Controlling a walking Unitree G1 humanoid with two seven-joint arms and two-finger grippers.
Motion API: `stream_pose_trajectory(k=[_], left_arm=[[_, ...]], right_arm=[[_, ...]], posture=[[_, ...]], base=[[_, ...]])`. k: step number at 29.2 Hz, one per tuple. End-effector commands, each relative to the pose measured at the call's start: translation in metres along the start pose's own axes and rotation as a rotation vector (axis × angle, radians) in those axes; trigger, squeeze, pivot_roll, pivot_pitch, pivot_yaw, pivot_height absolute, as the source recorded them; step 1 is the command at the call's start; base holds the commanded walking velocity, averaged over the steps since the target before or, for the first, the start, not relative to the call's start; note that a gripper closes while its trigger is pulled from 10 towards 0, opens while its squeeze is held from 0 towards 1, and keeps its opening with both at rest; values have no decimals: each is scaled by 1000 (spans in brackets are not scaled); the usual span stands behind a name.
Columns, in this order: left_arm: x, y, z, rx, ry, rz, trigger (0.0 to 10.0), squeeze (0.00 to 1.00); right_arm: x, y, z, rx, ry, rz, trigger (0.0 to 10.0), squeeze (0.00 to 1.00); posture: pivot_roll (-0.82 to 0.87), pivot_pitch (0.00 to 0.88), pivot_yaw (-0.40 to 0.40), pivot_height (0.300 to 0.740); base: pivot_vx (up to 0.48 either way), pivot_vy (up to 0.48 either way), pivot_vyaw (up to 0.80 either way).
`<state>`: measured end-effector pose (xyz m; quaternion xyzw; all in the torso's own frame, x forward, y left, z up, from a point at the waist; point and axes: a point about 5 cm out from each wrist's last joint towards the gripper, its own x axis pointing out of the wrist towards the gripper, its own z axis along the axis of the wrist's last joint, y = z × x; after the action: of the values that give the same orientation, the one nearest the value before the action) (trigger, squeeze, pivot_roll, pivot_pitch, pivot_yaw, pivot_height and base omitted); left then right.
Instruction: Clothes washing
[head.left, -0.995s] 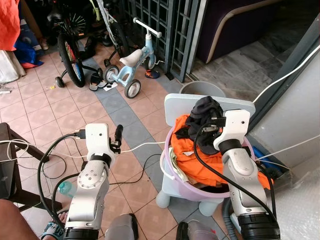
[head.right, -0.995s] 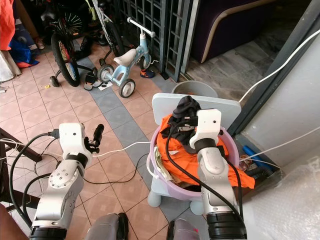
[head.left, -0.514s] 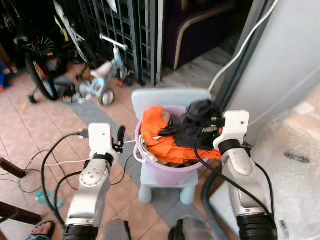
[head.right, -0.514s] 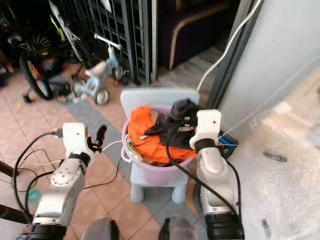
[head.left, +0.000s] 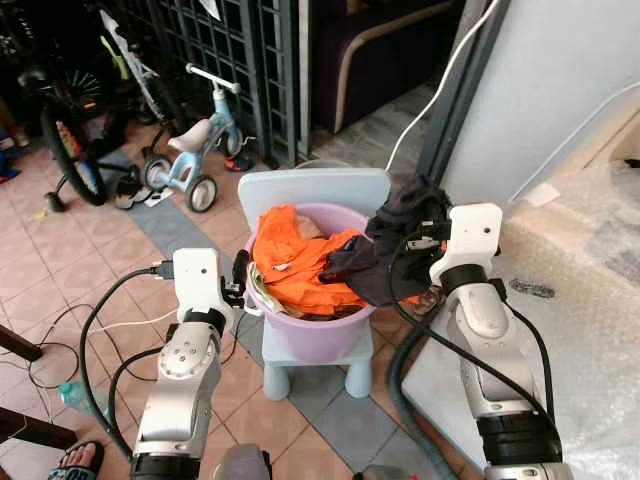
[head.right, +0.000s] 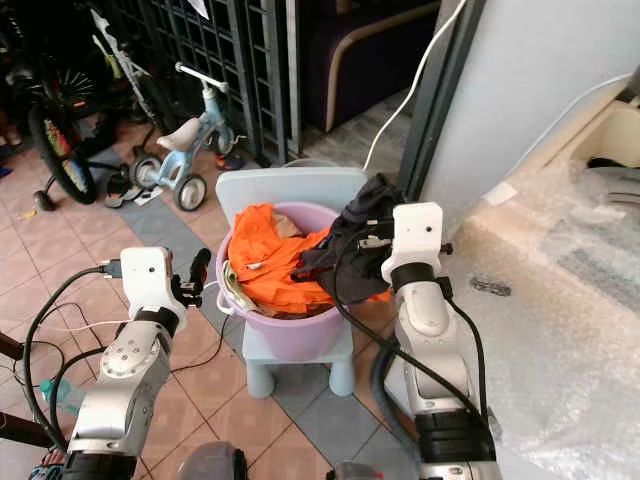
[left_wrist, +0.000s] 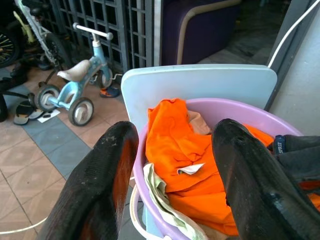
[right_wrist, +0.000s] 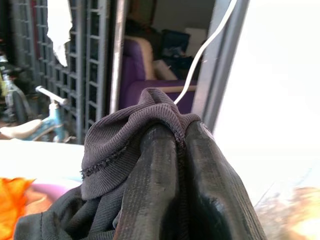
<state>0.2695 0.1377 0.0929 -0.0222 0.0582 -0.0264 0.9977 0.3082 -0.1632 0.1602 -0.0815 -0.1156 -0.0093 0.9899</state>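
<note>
Dark grey garment (head.left: 385, 250) hangs at frame centre, draped over the right rim of the lilac basin (head.left: 310, 335), its top pinched between the pressed fingers of the right hand (right_wrist: 175, 165). Orange clothes (head.left: 295, 262) fill the basin, which sits on a pale blue chair (head.left: 300, 190). Left hand (left_wrist: 172, 165), fingers spread, hovers at the basin's left edge.

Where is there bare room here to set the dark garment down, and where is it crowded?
The bubble-wrapped surface beside the right hand lies mostly bare. So do the floor tiles between the stool and the bicycle. The basin is crowded with orange clothes; the dark garment hangs over its rim.
</note>
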Motion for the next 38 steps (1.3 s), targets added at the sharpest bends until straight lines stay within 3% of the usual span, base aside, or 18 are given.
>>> stream_pose_trajectory(k=[1, 6, 16, 26, 38], left_arm=[[1, 1, 5, -2, -25, -6, 10000, 0], [3, -1, 8, -7, -43, -23, 10000, 0], [1, -4, 3, -30, -8, 5, 10000, 0], [2, -2, 1, -30, -3, 5, 10000, 0], [2, -3, 1, -11, 13, -27, 10000, 0]], right_arm=[[7, -7, 11, -12, -54, -38, 10000, 0], [12, -15, 9, -41, -51, -55, 10000, 0], [7, -3, 1, -15, -25, -12, 10000, 0], [3, 7, 0, -2, -24, 29, 10000, 0], [-1, 4, -6, -2, -4, 12, 10000, 0]], posture=[[-23, 64, 26, 740], [-23, 64, 24, 740], [-20, 66, 20, 740], [-25, 60, 17, 740], [-24, 75, 36, 740]], base=[[0, 0, -800], [0, 0, -800], [0, 0, -786], [0, 0, 0], [-25, -154, 0]])
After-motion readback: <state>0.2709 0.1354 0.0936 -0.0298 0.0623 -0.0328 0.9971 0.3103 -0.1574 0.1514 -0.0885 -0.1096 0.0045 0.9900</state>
